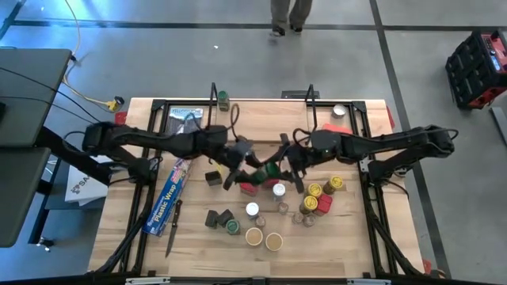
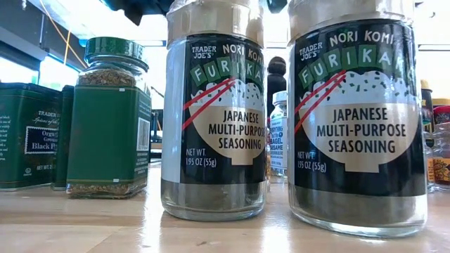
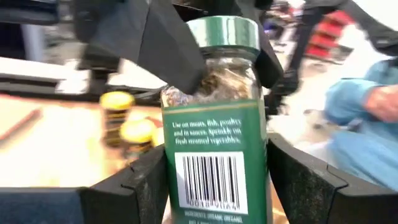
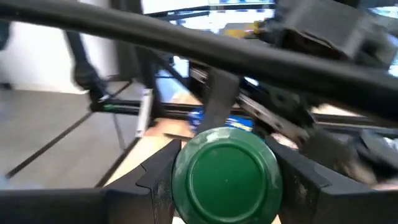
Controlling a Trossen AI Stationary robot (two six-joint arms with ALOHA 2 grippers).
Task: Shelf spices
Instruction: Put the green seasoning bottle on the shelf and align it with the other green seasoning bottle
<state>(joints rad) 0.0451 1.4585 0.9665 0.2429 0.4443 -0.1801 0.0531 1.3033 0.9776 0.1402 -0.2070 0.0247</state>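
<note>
A green-lidded spice jar [image 1: 272,169] with a green label and barcode [image 3: 214,168] hangs above the table's middle between both grippers. My left gripper [image 1: 247,165] has its fingers on either side of the jar's body. My right gripper [image 1: 285,168] comes from the opposite side and is shut at the lid end, with the lid [image 4: 225,175] facing its camera. More spices stand on the table below: yellow-lidded jars [image 1: 323,188], red tins [image 1: 320,204], and tan-lidded jars [image 1: 264,237]. The shelf [image 1: 261,101] runs along the far edge, with a green-lidded jar [image 1: 224,99] on it. My left gripper pinches the jar's labelled body [image 3: 180,186] between its two fingers [image 3: 146,183], coming nearly level from the table's left. The jar is clear of the table, its lid end pointing away toward the other arm. My right gripper pinches the same jar at its neck, just under the lid [image 3: 186,84], between its two fingers [image 3: 165,46]. It comes nearly level from the table's right. The fingers lie along the jar and the lid end sits far back between them [image 4: 273,186].
A long blue plastic-wrap box [image 1: 170,194] and a dark thin tool [image 1: 173,229] lie at the left. Dark tins [image 1: 215,218] and white-lidded jars [image 1: 279,190] crowd the middle. Two furikake jars [image 2: 214,126] stand near the front edge. A person [image 1: 289,16] stands beyond the table.
</note>
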